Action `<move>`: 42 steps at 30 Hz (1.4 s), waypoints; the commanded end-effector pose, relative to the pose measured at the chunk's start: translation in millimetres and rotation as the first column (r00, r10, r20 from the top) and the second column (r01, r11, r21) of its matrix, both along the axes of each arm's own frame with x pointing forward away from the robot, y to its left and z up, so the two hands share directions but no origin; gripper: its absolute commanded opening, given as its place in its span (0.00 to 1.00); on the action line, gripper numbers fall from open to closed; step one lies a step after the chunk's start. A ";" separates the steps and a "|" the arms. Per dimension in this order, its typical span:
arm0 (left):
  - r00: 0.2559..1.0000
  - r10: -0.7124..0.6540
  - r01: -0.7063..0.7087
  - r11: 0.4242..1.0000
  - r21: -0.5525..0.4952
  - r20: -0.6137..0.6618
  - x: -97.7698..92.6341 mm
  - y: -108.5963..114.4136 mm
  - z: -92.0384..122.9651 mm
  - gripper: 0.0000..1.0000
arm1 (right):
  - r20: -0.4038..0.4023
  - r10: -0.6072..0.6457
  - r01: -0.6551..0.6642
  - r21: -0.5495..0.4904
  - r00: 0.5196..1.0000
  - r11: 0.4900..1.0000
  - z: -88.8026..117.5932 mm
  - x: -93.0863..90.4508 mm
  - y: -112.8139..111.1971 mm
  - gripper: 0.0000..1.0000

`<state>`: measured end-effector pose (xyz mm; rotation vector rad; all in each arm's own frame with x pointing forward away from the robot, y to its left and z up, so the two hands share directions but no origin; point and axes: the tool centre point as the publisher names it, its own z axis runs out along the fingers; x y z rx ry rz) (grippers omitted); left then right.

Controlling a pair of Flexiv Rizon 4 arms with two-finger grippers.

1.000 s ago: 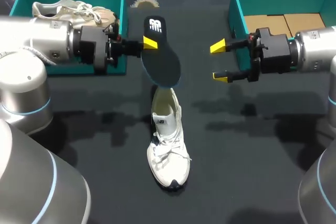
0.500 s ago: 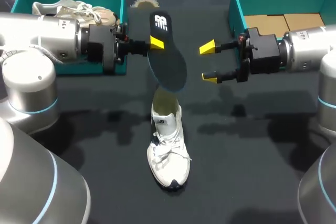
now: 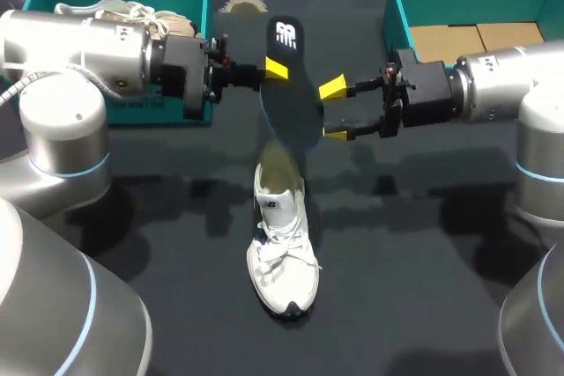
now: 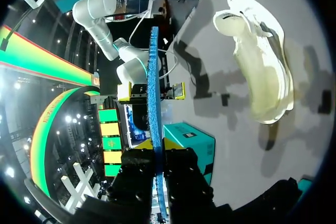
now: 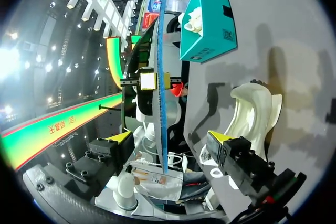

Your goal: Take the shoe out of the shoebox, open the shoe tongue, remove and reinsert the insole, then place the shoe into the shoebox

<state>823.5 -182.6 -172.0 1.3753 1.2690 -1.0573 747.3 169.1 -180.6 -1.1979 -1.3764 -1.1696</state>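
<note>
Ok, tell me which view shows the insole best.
The head view: the insole shows its broad dark face, pinched by the left gripper above the shoe. Both wrist views catch it only edge-on, as a thin blue strip.

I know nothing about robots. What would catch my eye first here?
A dark insole hangs in mid-air, pinched by the left claw, with the right claw open right beside it. Just under it, a white shoe sits on the black table.
</note>
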 end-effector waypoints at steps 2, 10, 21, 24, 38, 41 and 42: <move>1.000 0.000 0.000 1.000 0.002 0.004 -0.3 -3.7 -3.7 0.00 | 0.006 0.035 -0.035 0.002 0.999 0.999 2.0 12.0 12.6 0.91; 1.000 0.000 0.000 1.000 -0.003 -0.002 -2.3 -9.0 -3.9 0.00 | 0.022 0.065 -0.066 0.027 0.998 0.997 2.6 14.8 21.4 0.76; 1.000 0.005 -0.005 1.000 -0.008 0.012 -1.9 -16.4 -2.7 0.00 | 0.020 0.082 -0.083 0.047 0.996 0.995 0.7 15.6 27.2 0.54; 1.000 0.008 -0.007 1.000 -0.007 0.017 -1.8 -17.5 -3.4 0.00 | 0.023 0.086 -0.087 0.045 0.996 0.995 1.6 15.6 29.2 0.48; 1.000 0.015 -0.014 1.000 -0.018 0.021 -2.7 -20.6 -7.5 0.00 | 0.043 0.098 -0.101 0.066 0.994 0.993 3.0 15.1 31.9 0.35; 1.000 0.015 -0.014 1.000 -0.019 0.019 -3.2 -21.7 -8.1 0.00 | 0.048 0.095 -0.098 0.073 0.994 0.992 3.0 15.0 31.1 0.33; 1.000 0.015 -0.015 1.000 -0.019 0.019 -3.3 -21.9 -8.2 0.00 | 0.051 0.095 -0.099 0.074 0.994 0.992 3.1 15.0 30.9 0.32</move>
